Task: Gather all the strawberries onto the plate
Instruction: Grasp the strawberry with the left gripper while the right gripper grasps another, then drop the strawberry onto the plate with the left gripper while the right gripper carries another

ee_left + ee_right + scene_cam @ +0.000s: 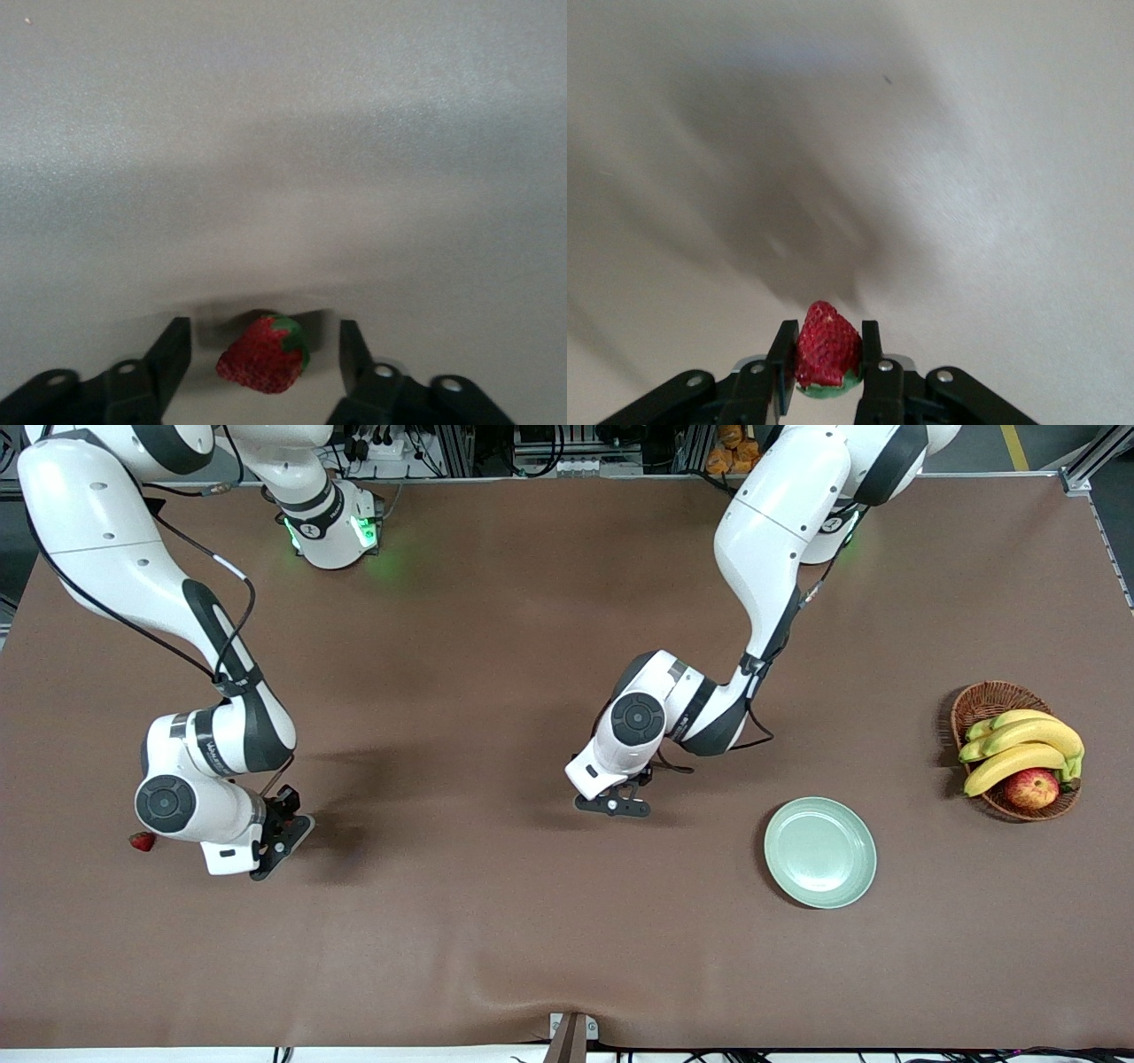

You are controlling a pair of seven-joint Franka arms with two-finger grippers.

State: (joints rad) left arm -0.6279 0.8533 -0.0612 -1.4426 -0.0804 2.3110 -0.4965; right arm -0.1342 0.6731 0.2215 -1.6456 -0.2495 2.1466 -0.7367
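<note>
My left gripper (265, 335) is open and low over the table's middle (613, 804). Its fingers stand on either side of a strawberry (263, 359) that lies on the cloth, with a gap to each finger. My right gripper (826, 341) is shut on a second strawberry (824, 352), green cap toward the palm, over the right arm's end of the table (282, 837). Both of these berries are hidden in the front view. A third strawberry (142, 841) lies on the table beside the right arm's wrist. The mint-green plate (820, 852) holds nothing and sits toward the left arm's end.
A wicker basket (979, 701) with bananas (1019, 748) and an apple (1031, 787) stands at the left arm's end of the table, past the plate. The brown cloth has a slight wrinkle near the front edge (496, 965).
</note>
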